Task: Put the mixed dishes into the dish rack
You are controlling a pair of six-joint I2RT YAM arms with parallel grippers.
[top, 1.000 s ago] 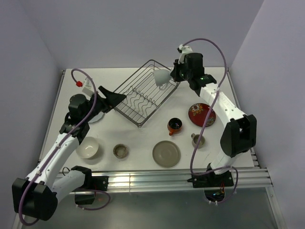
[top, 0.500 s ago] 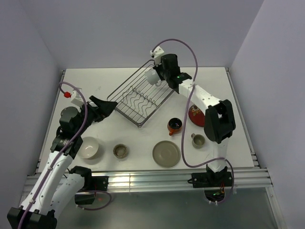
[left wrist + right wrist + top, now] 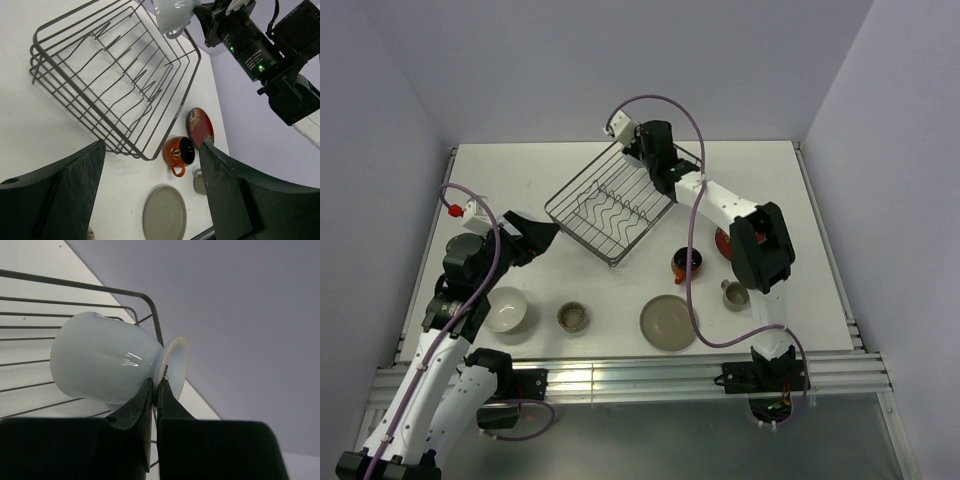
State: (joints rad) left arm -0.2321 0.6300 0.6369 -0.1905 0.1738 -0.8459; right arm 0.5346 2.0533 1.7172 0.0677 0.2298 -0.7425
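**No Legible Text Found**

Searched all three views and read no words, numbers, brands or signs. Could not make out any print on the black wrist housing [image 3: 248, 47] at upper right of the left wrist view: too small. Saw flowers, not lettering, on the red floral plate [image 3: 201, 127].

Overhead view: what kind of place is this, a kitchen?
Likely a robot test bench, not a kitchen: a white table boxed in by plain walls, two arms bolted to its near rail, and dishes set around a wire dish rack.
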